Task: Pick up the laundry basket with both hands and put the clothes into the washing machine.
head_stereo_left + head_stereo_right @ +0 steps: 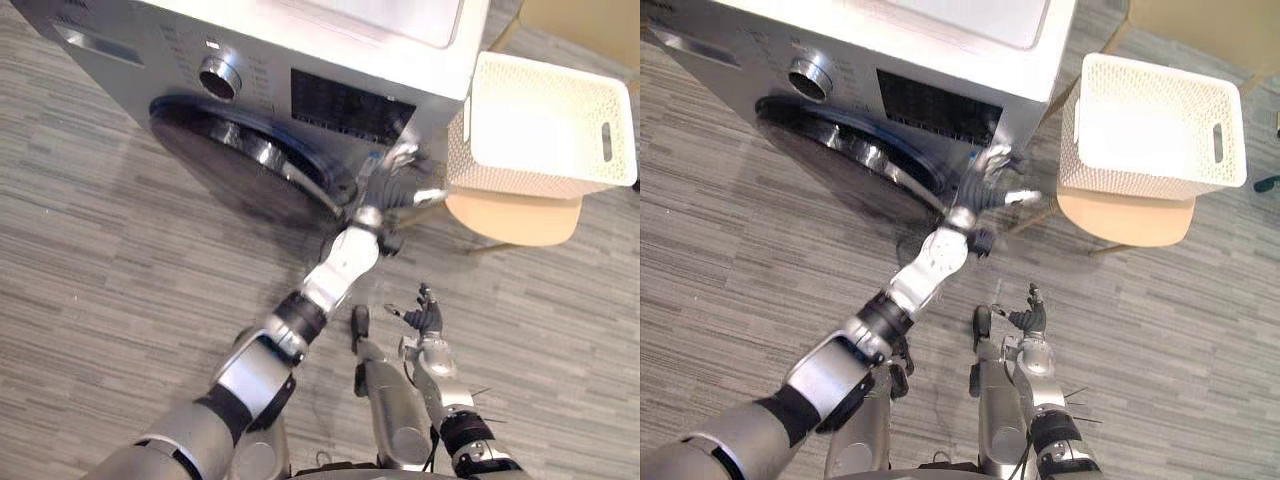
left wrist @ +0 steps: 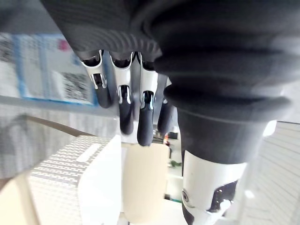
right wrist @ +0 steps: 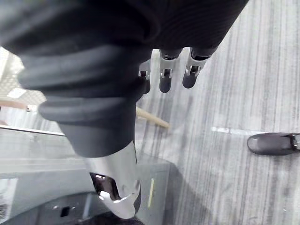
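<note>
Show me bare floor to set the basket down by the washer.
Bare floor lies open in front of the washer door, out to the left. A second patch lies in front of the stool that carries the basket. Between washer and basket it is crowded by the left hand. The right hand hangs low.

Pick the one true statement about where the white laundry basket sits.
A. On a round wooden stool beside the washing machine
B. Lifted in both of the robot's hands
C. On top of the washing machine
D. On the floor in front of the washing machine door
A: the laundry basket rests on a round wooden stool next to the washing machine.
</note>
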